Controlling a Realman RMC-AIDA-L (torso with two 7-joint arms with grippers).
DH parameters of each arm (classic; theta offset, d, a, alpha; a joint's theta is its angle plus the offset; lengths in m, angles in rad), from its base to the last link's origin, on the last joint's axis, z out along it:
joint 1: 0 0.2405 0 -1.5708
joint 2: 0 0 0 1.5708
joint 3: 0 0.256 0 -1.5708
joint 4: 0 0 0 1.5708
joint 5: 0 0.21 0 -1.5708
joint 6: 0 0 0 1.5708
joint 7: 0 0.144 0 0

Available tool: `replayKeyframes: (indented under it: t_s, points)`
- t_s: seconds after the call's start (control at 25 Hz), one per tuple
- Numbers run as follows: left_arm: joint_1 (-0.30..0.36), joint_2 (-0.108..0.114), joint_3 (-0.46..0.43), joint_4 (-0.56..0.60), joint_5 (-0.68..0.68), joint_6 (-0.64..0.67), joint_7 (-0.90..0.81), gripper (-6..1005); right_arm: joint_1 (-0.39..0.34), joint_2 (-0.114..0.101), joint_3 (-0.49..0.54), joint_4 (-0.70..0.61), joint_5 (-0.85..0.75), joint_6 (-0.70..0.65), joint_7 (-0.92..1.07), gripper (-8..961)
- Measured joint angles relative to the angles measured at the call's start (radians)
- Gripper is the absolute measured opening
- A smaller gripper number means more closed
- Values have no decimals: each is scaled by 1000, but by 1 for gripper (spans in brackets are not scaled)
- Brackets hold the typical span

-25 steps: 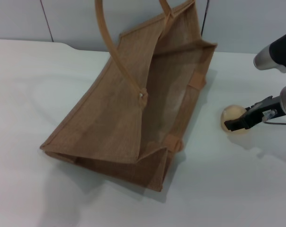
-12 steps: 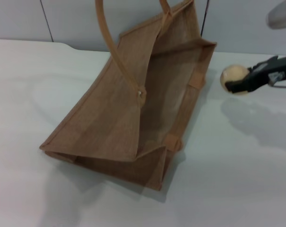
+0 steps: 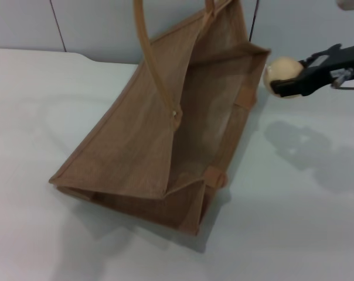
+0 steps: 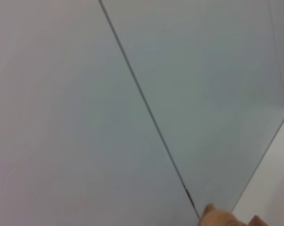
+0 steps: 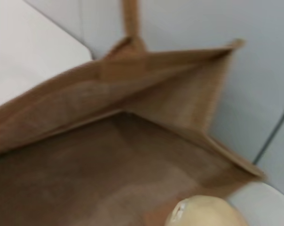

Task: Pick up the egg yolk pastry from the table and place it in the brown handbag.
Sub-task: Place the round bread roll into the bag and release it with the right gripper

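Observation:
The brown handbag stands open on the white table, its mouth facing up and to the right, two tan handles rising at the top. My right gripper is shut on the egg yolk pastry, a pale beige ball, and holds it in the air just right of the bag's upper right rim. In the right wrist view the pastry sits close to the camera at the bag's near rim. My left gripper is out of view; its wrist view shows only a wall and a scrap of the bag.
A grey panelled wall runs behind the table. The arm's shadow lies on the table right of the bag.
My right gripper has lifted the pastry off the table and carried it up and left, from beside the bag's right side to its upper right rim. The bag's left handle has shifted slightly to the right.

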State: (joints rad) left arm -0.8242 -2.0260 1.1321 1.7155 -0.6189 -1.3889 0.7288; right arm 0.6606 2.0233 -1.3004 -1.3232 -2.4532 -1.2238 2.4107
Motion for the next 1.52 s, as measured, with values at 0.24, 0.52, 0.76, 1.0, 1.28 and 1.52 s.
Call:
replayKeyframes:
  t_s: [0.24,0.52,0.76,1.0,1.28,1.52]
  points:
    - [-26,1,-3,10,-11,0,21,138,7,0,-62,-8,107,12,-14,638]
    - [-41,-1,0,10,-12,1,31,139,12,0,-87,-39,132,16,-17,626]
    - [-53,-2,0,12,-12,2,32,140,21,-1,-135,-16,219,20,-83,625]
    - [-61,-2,1,12,-12,12,33,141,96,-2,-151,91,255,20,-86,623]
    - [-67,-2,3,12,-12,14,34,142,118,0,-191,107,261,69,-83,622]
    - [-64,-2,3,11,-12,15,35,143,118,0,-186,109,263,84,-75,724]
